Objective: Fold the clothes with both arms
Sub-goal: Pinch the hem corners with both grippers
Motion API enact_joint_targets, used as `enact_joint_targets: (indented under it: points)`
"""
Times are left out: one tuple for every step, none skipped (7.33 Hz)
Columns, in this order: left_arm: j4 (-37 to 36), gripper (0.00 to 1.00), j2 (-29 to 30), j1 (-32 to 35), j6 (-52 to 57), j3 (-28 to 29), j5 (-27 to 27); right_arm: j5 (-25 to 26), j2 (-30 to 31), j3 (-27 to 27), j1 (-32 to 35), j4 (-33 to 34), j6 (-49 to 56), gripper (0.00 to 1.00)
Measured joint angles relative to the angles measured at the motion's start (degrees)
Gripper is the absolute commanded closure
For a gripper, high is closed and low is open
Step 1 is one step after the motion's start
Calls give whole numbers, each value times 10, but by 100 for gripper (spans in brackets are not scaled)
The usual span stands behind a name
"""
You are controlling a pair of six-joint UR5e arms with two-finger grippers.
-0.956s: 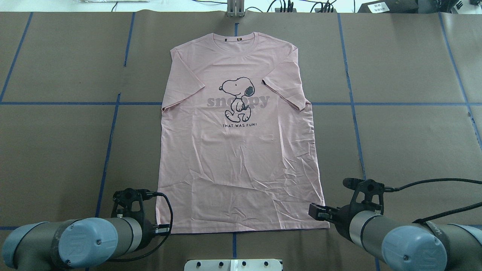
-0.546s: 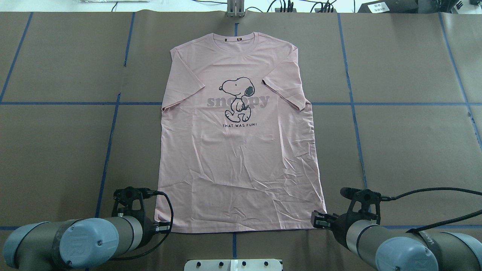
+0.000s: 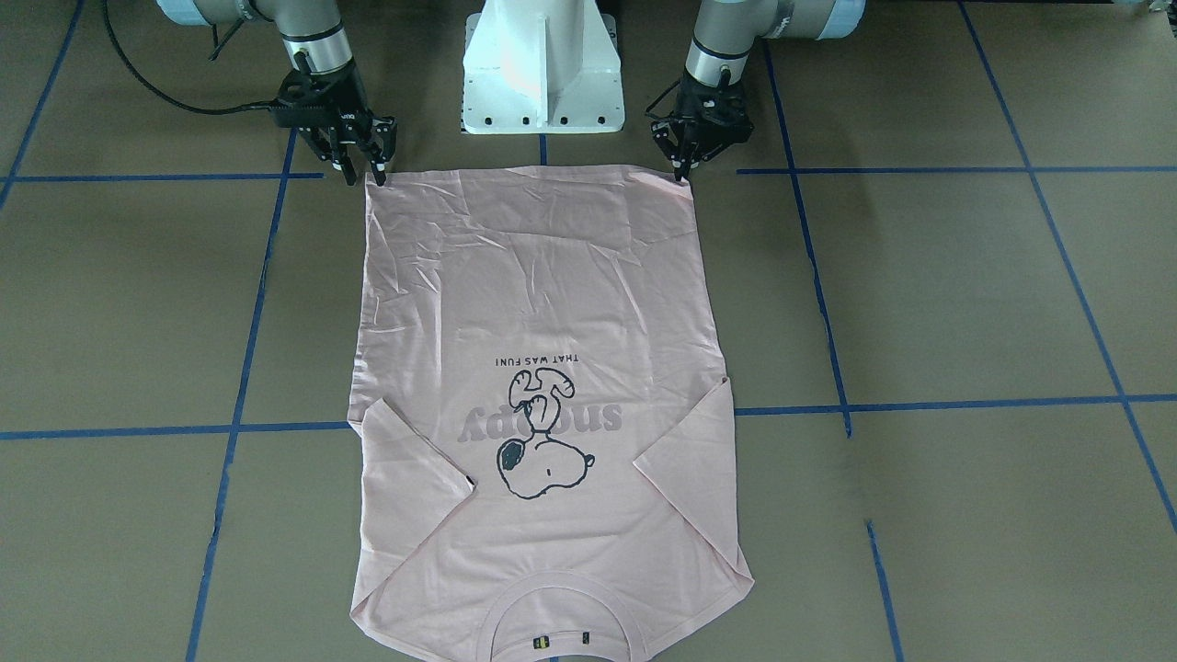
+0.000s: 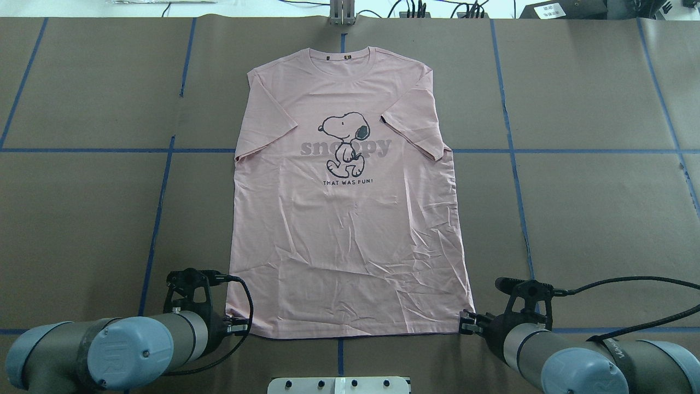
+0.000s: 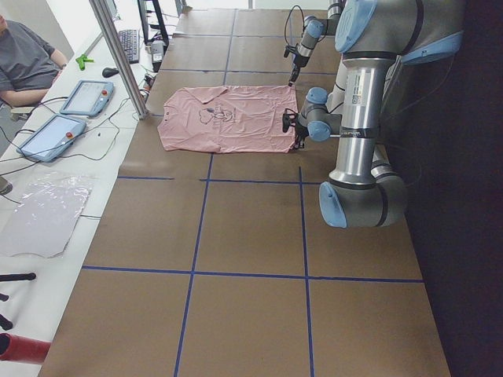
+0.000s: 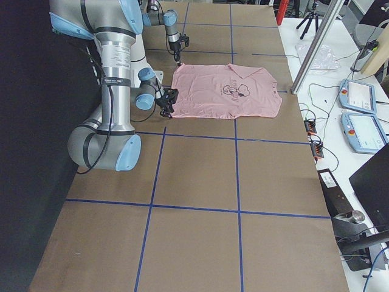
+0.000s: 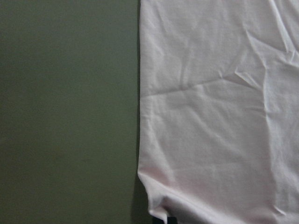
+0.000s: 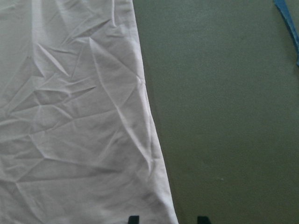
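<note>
Brown tabletop (image 4: 574, 208) carries the pink T-shirt (image 4: 350, 230), which lies flat, print up, hem toward the robot. For lifting both hem corners together, I think, the right pincer (image 3: 361, 170) stands apart astride one corner, and the left pincer (image 3: 682, 165) looks closed on the other.

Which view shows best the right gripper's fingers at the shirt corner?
The right wrist view: both fingers straddle the T-shirt corner, apart. The front-facing view shows the right gripper smaller; overhead, its arm partly hides it; sideways it is tiny.
</note>
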State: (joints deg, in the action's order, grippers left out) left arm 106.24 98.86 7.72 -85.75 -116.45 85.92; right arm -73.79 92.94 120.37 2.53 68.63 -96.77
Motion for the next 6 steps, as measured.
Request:
enact_joint_targets:
  points:
    - [0, 100, 0, 2, 2, 0, 0, 0, -1, -3, 0, 0, 0, 50]
    - [-1, 100, 0, 4, 7, -1, 0, 0, -2, -4, -1, -1, 0, 55]
    - [-1, 100, 0, 5, 11, -1, -1, 0, -2, -6, -1, -1, 0, 59]
    - [-1, 100, 0, 6, 13, -1, -1, 0, -3, -8, -2, -1, 0, 59]
    - [-1, 100, 0, 7, 14, -2, -1, 0, -3, -9, -4, -1, 0, 59]
    - [-1, 100, 0, 7, 14, -2, -1, 0, -4, -11, -4, -1, 0, 79]
